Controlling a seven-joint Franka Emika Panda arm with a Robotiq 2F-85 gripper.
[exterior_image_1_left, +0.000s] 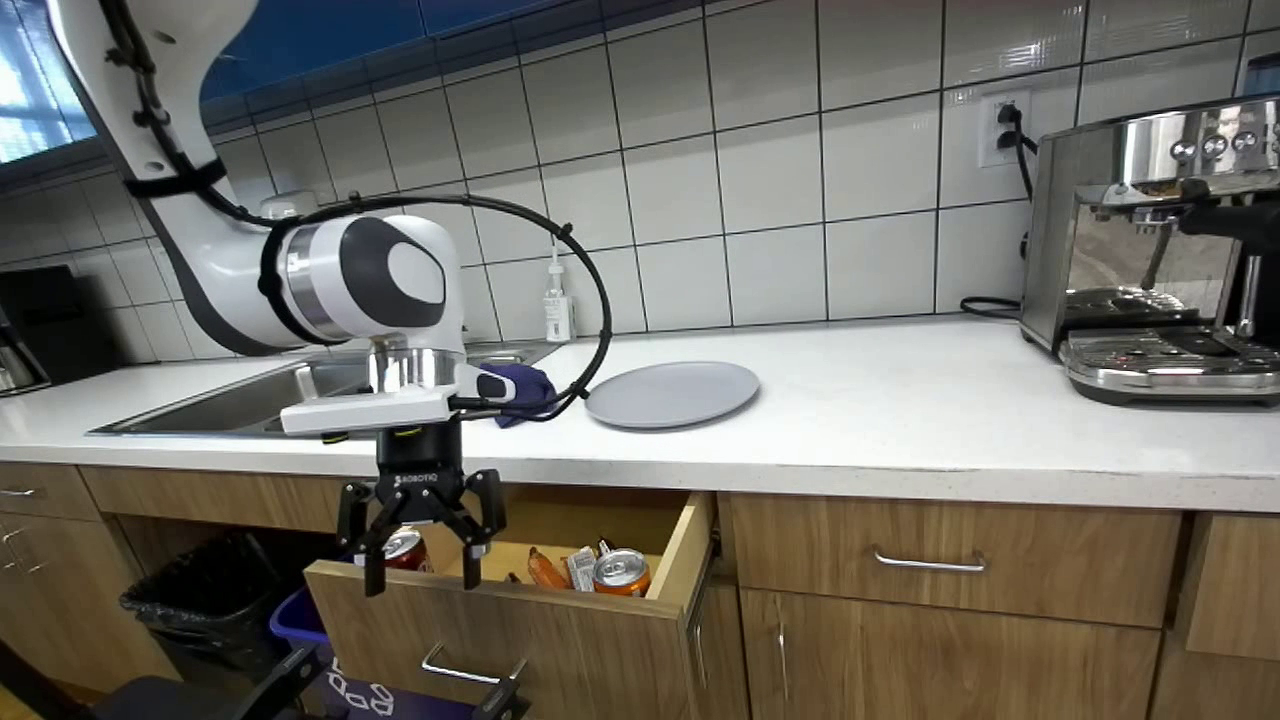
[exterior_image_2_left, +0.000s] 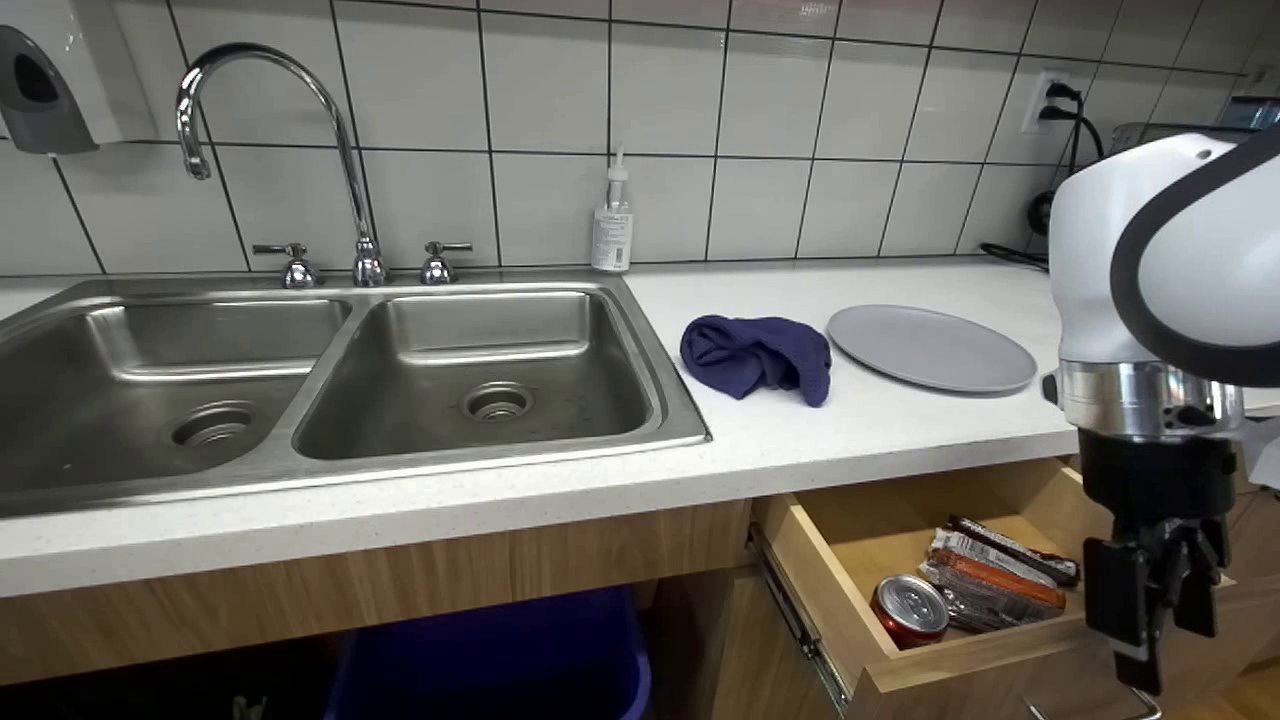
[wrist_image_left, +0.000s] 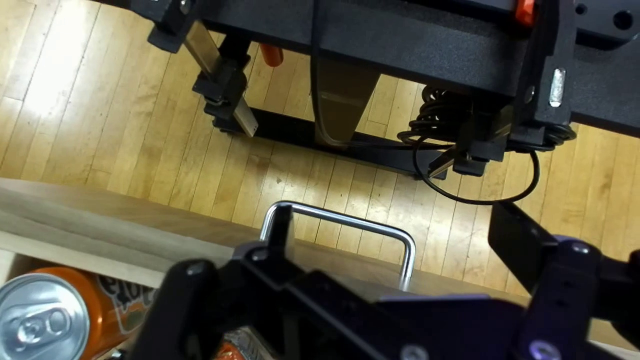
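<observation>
Claw (exterior_image_1_left: 422, 585) hangs with its jaws spread wide near the front of the drawer (exterior_image_1_left: 560, 640); whether they touch it, I cannot tell. The drawer stands pulled out below the white surface (exterior_image_1_left: 900, 400), its front wood-grained, its inside pale, with a silver handle (wrist_image_left: 345, 220). In it are an orange can (exterior_image_1_left: 622, 573), a red can (exterior_image_2_left: 908, 612) and wrapped bars (exterior_image_2_left: 1000, 577).
</observation>
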